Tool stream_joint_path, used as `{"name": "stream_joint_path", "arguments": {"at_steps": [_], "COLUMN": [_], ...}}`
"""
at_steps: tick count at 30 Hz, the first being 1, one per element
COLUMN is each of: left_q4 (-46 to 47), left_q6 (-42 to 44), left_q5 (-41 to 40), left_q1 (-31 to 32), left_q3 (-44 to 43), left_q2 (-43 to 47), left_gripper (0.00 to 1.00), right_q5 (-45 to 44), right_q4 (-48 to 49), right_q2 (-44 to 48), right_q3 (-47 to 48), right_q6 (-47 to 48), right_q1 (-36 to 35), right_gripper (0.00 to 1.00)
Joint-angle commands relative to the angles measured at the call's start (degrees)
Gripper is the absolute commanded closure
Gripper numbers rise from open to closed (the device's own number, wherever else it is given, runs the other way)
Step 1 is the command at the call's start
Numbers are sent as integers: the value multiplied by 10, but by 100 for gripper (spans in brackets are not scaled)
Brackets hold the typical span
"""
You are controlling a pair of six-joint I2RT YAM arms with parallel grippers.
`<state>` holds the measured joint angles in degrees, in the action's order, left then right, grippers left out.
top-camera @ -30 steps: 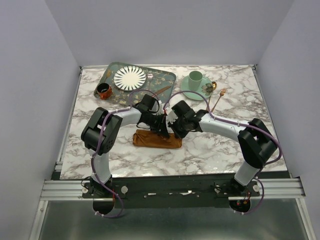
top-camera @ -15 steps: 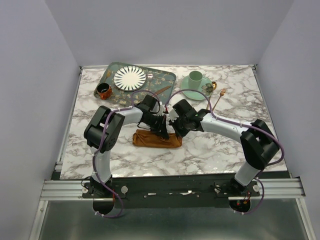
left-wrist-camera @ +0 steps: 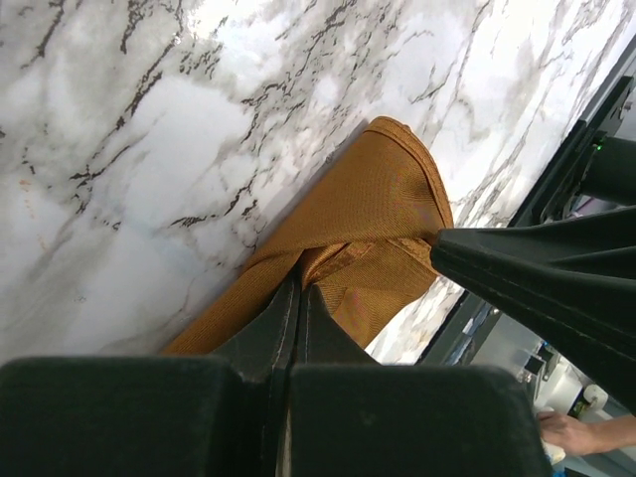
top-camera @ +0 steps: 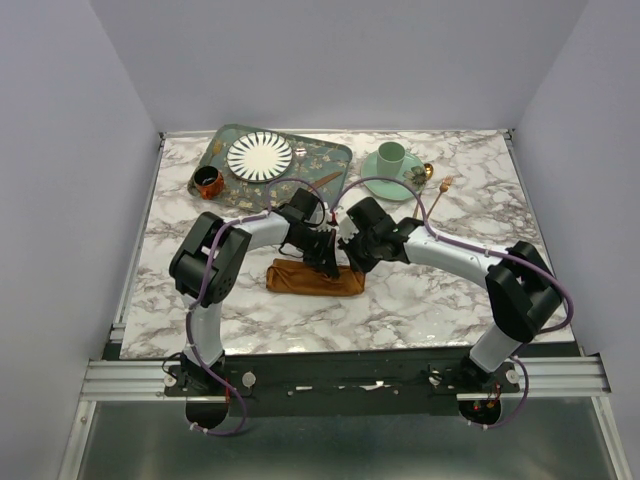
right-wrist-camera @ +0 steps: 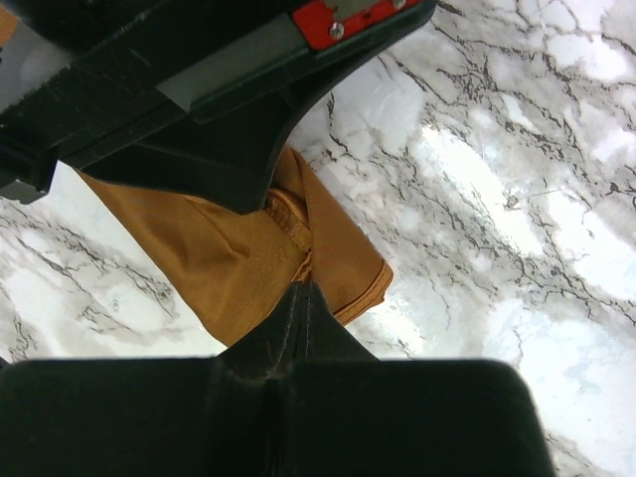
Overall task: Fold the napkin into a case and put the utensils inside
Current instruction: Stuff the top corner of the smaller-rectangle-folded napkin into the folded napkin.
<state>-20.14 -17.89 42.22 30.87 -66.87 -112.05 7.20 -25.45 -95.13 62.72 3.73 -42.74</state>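
While folded, napkin [left-wrist-camera: 370,214] in left hand [left-wrist-camera: 299,288]

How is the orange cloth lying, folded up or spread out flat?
Folded up. The napkin lies as a long narrow strip on the table, and the wrist views show its layers overlapping.

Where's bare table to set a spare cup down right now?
The table is bare right of the napkin as far as the right arm, and along the near edge in front of the napkin. It is crowded along the back with the tray, saucer and fork, and at centre, where the left gripper and right gripper meet on the napkin.
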Motion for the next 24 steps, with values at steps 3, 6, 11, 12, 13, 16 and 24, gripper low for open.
{"name": "stream_joint_path", "arguments": {"at_steps": [3,6,11,12,13,16,24], "left_q4": [48,32,25,24,24,22,22], "left_q6": [-19,-10,2,4,4,6,8], "left_q5": [-4,0,-4,-5,-6,-6,-7], "left_q1": [-2,-2,-1,-1,-1,-2,-1], "left_q3": [20,12,13,14,15,14,10], "left_q2": [34,21,11,11,11,10,10], "left_gripper": [98,98,98,98,98,98,96], "right_q5": [11,9,-4,-6,-7,-10,-10], "right_q4": [-3,-11,-12,-14,-14,-14,-13], "right_q2": [-10,-20,-18,-19,-20,-23,-46], "right_q3": [-17,-2,11,13,13,14,18], "right_q6": [9,4,1,1,0,-2,3], "right_q1": [2,3,2,2,2,2,2], "right_gripper": [99,99,85,83,82,71,73]}}
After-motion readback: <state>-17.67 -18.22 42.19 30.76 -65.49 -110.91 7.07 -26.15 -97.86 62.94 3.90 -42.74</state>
